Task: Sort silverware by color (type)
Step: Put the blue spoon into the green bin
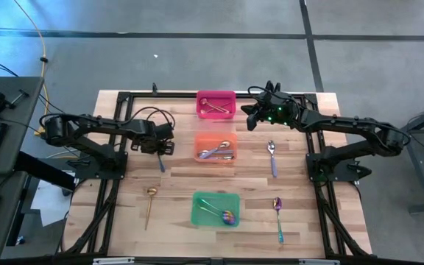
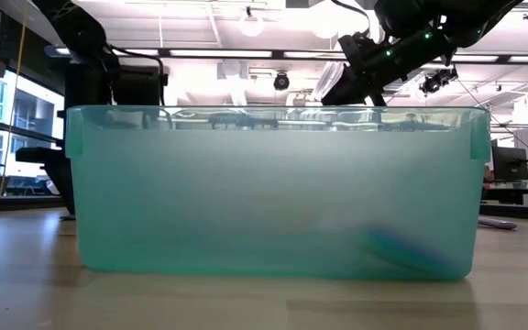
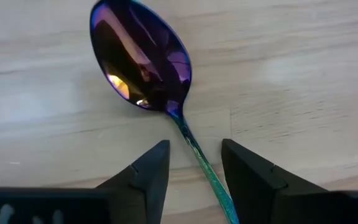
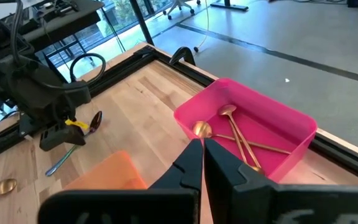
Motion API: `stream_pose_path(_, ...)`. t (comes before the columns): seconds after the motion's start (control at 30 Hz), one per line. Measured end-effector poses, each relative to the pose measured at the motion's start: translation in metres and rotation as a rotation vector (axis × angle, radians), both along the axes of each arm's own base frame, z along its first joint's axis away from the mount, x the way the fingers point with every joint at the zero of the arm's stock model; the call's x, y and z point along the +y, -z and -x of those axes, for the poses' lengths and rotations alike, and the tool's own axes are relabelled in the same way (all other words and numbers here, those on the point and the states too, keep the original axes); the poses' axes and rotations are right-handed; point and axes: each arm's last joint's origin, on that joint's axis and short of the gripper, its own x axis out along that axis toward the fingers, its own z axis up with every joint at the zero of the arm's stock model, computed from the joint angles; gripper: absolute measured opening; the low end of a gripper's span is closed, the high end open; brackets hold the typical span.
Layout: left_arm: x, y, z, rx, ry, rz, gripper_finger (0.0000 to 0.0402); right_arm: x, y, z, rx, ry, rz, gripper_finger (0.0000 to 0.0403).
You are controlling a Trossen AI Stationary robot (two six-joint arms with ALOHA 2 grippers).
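Observation:
My left gripper (image 3: 194,143) is open and low over the table, left of the orange bin (image 1: 216,147). Its fingers stand on either side of the handle (image 3: 199,160) of an iridescent purple-teal spoon (image 3: 140,57) that lies flat on the wood; they are apart from it. My right gripper (image 4: 202,142) is shut and empty, raised beside the pink bin (image 4: 247,127), which holds gold spoons (image 4: 238,138). A gold spoon (image 1: 150,202), a silver spoon (image 1: 272,157) and another iridescent spoon (image 1: 278,217) lie on the table.
The orange bin holds silver utensils (image 1: 213,152). The green bin (image 1: 216,208) near the table's front holds iridescent utensils and fills the low view (image 2: 273,192). A black frame (image 1: 124,96) borders the table. Bare wood lies between the bins and the loose spoons.

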Motion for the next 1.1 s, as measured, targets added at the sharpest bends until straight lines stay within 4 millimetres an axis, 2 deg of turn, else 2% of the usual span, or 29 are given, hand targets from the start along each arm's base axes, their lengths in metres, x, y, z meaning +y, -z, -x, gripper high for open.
stream_pose_path(0.17, 0.000, 0.003, 0.002, 0.013, 0.131, -0.019, 0.0097, 0.000, 0.000, 0.000, 0.002, 0.001, 0.004, 0.0000)
stream_pose_path(0.4, 0.002, -0.002, -0.006, -0.012, 0.343, -0.050, 0.0012, 0.000, 0.000, 0.000, 0.010, -0.005, 0.019, 0.0000)
stream_pose_path(0.5, 0.004, -0.007, -0.012, -0.023, 0.407, -0.062, 0.0007, 0.000, 0.000, 0.000, 0.010, -0.005, 0.019, 0.0000)
stream_pose_path(0.6, 0.009, -0.018, -0.026, -0.125, 0.437, -0.121, 0.0004, 0.000, 0.000, 0.000, 0.010, -0.004, 0.019, 0.0000)
stream_pose_path(0.7, 0.008, -0.024, -0.029, -0.139, 0.466, -0.089, 0.0003, -0.001, 0.000, 0.000, 0.006, -0.001, 0.022, 0.0000)
stream_pose_path(0.83, 0.007, -0.051, -0.048, -0.244, 0.522, -0.124, 0.0002, -0.007, -0.008, 0.002, -0.061, -0.005, 0.043, 0.0000)
stream_pose_path(0.97, -0.002, -0.077, -0.064, -0.300, 0.581, -0.142, 0.0001, -0.014, -0.024, 0.009, -0.119, -0.020, 0.080, 0.0000)
stream_pose_path(1.1, -0.024, -0.105, -0.084, -0.409, 0.673, -0.180, 0.0001, -0.021, -0.030, 0.018, -0.117, -0.037, 0.133, 0.0000)
